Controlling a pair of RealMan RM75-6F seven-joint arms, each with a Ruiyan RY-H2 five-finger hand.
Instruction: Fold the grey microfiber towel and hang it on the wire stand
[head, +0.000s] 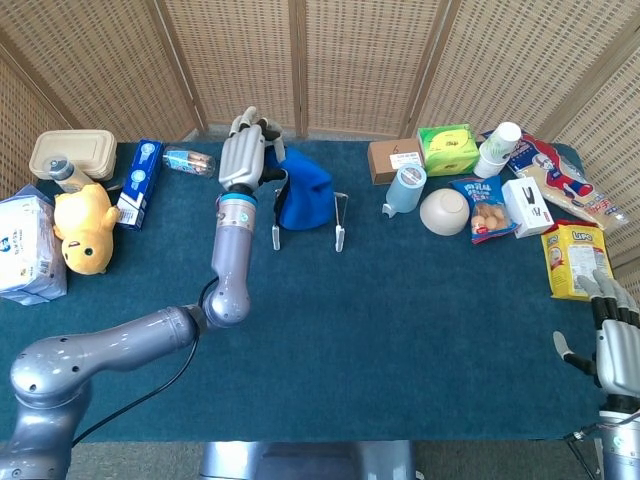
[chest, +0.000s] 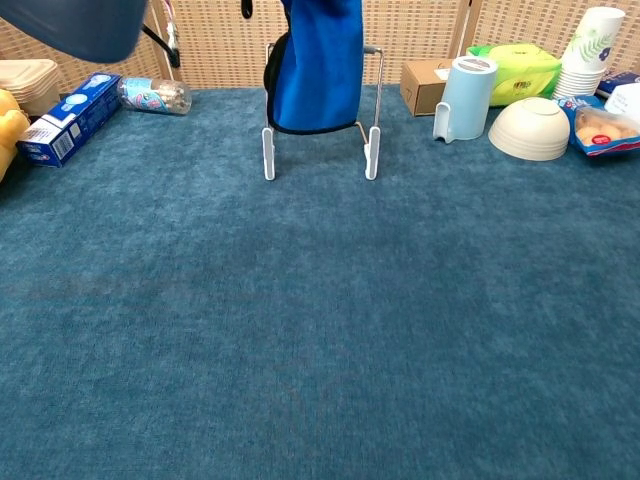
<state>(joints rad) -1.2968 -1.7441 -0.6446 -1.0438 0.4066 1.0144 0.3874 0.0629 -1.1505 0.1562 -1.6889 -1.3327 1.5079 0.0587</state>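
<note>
The towel (head: 306, 190) looks bright blue and hangs folded from my left hand by the top bar of the wire stand (head: 340, 236) at the back middle of the table. In the chest view the towel (chest: 320, 65) drapes down between the stand's two uprights (chest: 372, 150). My left hand (head: 245, 150) is at the towel's upper left edge, and its fingers still grip the cloth there. Only the left forearm (chest: 80, 25) shows in the chest view, at the top left. My right hand (head: 618, 345) hovers off the table's front right corner, fingers apart and holding nothing.
A yellow plush toy (head: 85, 225), tissue pack (head: 28, 250), blue box (head: 138, 182) and lidded container (head: 70, 152) line the left side. A light-blue bottle (head: 405, 188), white bowl (head: 445, 212), carton (head: 393, 158), green pack (head: 446, 148) and snack bags (head: 575, 258) fill the back right.
</note>
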